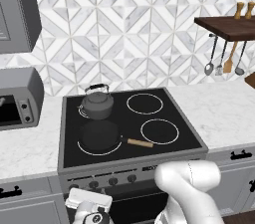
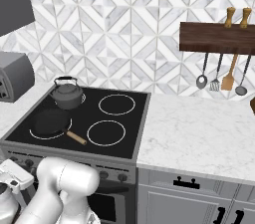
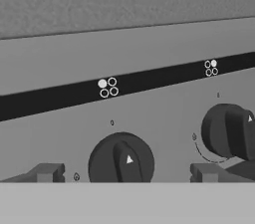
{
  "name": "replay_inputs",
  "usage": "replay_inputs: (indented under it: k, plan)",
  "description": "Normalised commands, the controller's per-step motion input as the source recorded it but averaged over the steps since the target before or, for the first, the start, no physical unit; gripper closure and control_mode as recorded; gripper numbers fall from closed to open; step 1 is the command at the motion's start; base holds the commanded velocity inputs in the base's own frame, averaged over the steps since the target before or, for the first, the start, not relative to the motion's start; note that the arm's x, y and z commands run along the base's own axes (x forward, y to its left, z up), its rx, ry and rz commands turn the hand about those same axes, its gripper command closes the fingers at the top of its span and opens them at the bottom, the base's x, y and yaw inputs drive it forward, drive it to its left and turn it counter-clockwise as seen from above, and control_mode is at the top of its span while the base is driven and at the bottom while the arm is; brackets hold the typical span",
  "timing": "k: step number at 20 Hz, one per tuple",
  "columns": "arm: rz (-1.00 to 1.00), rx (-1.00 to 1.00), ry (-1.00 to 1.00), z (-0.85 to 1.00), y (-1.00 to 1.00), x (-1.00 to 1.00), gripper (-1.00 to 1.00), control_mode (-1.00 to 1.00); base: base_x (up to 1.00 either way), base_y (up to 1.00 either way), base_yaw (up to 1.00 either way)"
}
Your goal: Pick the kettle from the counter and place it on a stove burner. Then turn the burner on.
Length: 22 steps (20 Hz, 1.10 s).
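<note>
The dark grey kettle (image 1: pixel 96 102) (image 2: pixel 66 94) stands upright on the back-left stove burner (image 1: pixel 79 112), whose white rings peek out beside its base. My gripper (image 3: pixel 124 173) hangs low in front of the stove's control panel, far below the kettle. It is open: its fingertips (image 3: pixel 46 172) stand wide apart on either side of a dark round knob (image 3: pixel 121 161), with a gap to each. That knob's pointer aims up. A second knob (image 3: pixel 228 131) sits to the right. The hand (image 1: pixel 88 204) (image 2: pixel 11 178) shows at the stove's front left. White marble counter (image 1: pixel 221 111) (image 2: pixel 199 133) flanks the stove.
A black frying pan (image 1: pixel 101 135) (image 2: pixel 50 122) with a wooden handle sits on the front-left ring. A toaster oven (image 1: pixel 17 98) stands left of the stove. A wooden rack (image 2: pixel 216 38) with hanging utensils is on the right wall. Grey cabinet fronts (image 2: pixel 189 203) lie below the counter.
</note>
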Motion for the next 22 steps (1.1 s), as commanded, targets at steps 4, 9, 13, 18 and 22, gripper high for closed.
replay_inputs:
  k: [4, 9, 13, 18, 22]
  plan:
    - [0.00, 0.00, -0.09, 0.00, 0.00, 0.00, 1.00, -1.00, 0.00, 0.00, 0.00]
    - [0.00, 0.00, -0.07, 0.00, 0.00, 0.00, 1.00, -1.00, 0.00, 0.00, 0.00]
    - [0.00, 0.00, -0.05, 0.00, 0.00, 0.01, 1.00, -1.00, 0.00, 0.00, 0.00]
    - [0.00, 0.00, 0.00, 0.00, 0.00, 0.05, 1.00, -1.00, 0.00, 0.00, 0.00]
    - [0.04, 0.00, 0.00, 0.00, 0.00, 0.19, 1.00, -1.00, 0.00, 0.00, 0.00]
